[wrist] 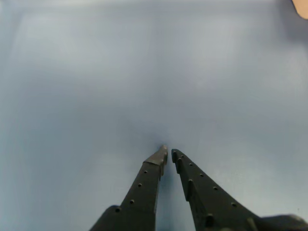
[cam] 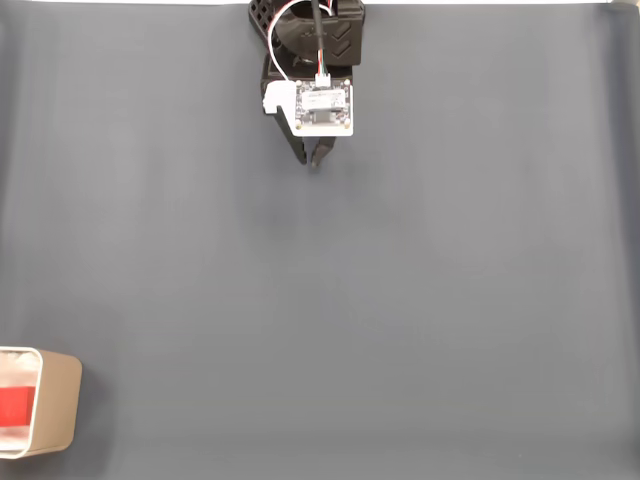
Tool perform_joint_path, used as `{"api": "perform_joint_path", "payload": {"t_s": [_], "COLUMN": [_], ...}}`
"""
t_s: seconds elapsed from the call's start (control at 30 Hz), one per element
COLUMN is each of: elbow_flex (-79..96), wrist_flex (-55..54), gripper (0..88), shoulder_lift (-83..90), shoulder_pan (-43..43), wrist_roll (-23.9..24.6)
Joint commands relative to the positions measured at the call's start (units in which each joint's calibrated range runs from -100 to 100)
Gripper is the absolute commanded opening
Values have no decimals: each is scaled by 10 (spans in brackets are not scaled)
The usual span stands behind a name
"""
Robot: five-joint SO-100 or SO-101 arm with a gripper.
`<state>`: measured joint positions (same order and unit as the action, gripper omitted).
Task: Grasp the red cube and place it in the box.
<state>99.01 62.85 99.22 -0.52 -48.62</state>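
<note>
The red cube (cam: 15,405) lies inside the box (cam: 60,400), a tan open-topped box with a white inside at the bottom left edge of the fixed view. My black gripper (cam: 310,160) is far from it, at the top centre of that view, folded back near the arm's base. In the wrist view the gripper (wrist: 168,152) points at bare grey mat, its two fingertips almost touching and nothing between them. A tan corner of the box (wrist: 301,7) shows at the top right of the wrist view.
A dark grey mat (cam: 400,300) covers the whole table. The arm's wrist (cam: 305,30) with a white circuit board (cam: 323,107) and wires sits at the top centre. A light strip of table edge runs along the top.
</note>
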Motion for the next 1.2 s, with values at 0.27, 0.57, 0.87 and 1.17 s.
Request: {"api": "perform_joint_path", "payload": {"t_s": [0.27,0.57,0.87,1.17], "elbow_flex": [8,8,8,8], "wrist_flex": [72,99,126,126], "gripper": [0,0,0,3], "shoulder_lift": [6,6,6,6], "shoulder_pan": [1,4,5,4], "wrist_roll": [-3,4,15,10]}}
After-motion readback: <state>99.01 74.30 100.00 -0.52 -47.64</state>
